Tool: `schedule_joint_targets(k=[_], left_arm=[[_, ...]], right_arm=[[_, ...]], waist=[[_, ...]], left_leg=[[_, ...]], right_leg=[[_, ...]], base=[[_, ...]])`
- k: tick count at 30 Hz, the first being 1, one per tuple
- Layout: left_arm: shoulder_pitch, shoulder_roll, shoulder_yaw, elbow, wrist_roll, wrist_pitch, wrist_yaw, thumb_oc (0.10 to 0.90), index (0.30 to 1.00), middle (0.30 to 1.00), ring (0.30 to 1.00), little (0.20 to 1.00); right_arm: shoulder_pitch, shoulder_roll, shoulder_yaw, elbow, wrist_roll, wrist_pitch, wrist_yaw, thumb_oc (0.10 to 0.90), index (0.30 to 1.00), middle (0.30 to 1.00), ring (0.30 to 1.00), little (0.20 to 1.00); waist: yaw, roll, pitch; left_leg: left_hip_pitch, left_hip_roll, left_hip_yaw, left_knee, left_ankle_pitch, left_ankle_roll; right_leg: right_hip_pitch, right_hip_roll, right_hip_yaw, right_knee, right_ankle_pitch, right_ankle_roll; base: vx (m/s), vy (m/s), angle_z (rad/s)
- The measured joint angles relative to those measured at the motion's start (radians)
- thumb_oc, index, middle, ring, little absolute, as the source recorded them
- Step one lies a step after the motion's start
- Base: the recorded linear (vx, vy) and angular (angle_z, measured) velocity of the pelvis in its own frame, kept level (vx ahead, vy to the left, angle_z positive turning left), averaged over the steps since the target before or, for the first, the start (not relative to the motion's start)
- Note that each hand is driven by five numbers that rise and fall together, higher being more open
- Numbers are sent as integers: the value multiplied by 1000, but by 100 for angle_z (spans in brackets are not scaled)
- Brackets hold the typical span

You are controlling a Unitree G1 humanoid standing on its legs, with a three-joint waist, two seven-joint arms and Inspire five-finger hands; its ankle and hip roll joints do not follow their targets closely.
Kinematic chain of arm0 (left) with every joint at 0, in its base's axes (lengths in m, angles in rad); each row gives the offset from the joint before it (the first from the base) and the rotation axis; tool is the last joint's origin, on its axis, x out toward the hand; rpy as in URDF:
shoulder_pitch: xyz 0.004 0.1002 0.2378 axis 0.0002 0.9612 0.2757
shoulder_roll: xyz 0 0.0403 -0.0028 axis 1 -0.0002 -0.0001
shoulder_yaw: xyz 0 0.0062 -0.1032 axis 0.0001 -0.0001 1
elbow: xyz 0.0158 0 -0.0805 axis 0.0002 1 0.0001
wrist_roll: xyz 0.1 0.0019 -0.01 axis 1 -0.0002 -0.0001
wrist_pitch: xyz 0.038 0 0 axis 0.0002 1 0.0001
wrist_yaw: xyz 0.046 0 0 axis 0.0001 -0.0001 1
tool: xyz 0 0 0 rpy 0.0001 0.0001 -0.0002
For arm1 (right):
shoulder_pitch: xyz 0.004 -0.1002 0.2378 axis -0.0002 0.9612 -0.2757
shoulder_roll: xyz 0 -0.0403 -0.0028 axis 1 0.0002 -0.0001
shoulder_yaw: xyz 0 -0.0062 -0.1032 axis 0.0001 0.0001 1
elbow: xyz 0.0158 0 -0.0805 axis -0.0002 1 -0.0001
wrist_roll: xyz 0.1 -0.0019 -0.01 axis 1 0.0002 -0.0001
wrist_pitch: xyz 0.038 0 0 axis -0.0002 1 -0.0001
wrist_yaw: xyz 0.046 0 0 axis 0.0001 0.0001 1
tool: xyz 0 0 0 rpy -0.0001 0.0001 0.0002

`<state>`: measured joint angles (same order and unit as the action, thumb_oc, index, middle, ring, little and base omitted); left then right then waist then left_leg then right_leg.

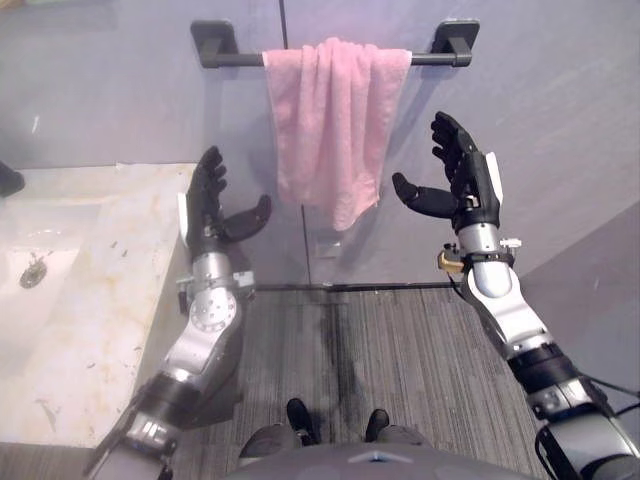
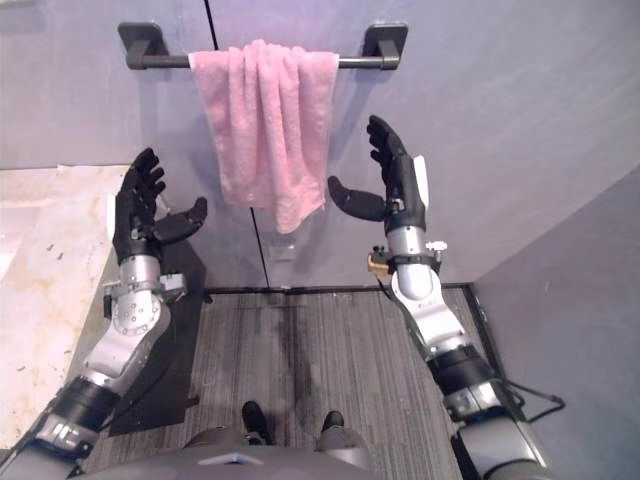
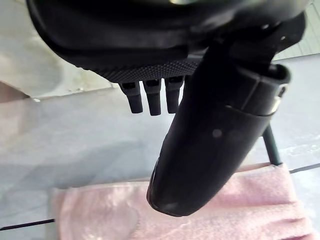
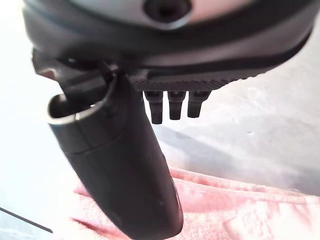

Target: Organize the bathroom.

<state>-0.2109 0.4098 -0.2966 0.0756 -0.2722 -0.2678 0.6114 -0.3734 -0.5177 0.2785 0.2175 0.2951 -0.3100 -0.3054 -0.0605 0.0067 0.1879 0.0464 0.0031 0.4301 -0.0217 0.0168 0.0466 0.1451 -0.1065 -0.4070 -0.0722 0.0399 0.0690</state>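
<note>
A pink towel (image 1: 334, 125) hangs bunched over a black towel bar (image 1: 335, 52) on the grey wall. My left hand (image 1: 210, 200) is raised to the towel's left, fingers straight and thumb out, apart from the cloth. To the towel's right my right hand (image 1: 462, 170) is held up the same way, open, its thumb pointing at the towel's lower edge without touching it. The towel (image 3: 240, 210) lies past the left thumb in the left wrist view, and the pink cloth (image 4: 240, 210) appears beyond the right thumb in the right wrist view.
A stained white counter (image 1: 110, 300) with a sink basin and drain (image 1: 33, 270) stands at the left. Grey striped flooring (image 1: 400, 350) runs below the wall. A dark cabinet stands under the counter.
</note>
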Motion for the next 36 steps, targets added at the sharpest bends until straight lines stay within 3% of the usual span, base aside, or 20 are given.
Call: schedule_joint_targets(k=[7,20,36], left_arm=[[-73,24,0,24,0,29,0,800,900,900,900,900],[-173,30,-6,138,-15,63,-11,800,900,900,900,900],[-270,31,-10,283,-198,99,-138,800,900,900,900,900]], right_arm=[[-74,-1,26,71,50,26,50,800,900,900,900,900],[-163,-4,74,153,132,60,154,800,900,900,900,900],[-271,-20,128,223,157,66,198,800,900,900,900,900]], waist=[[-27,1,-6],[-32,8,-11],[-57,8,-11]], left_leg=[[2,0,-4,-2,6,-2],[2,1,-3,-2,6,-2],[18,-7,-4,-20,10,1]], right_leg=[[2,1,1,1,1,2],[2,2,0,1,1,1],[12,-4,-2,2,2,2]], base=[[57,-7,1],[32,-3,0],[25,2,0]])
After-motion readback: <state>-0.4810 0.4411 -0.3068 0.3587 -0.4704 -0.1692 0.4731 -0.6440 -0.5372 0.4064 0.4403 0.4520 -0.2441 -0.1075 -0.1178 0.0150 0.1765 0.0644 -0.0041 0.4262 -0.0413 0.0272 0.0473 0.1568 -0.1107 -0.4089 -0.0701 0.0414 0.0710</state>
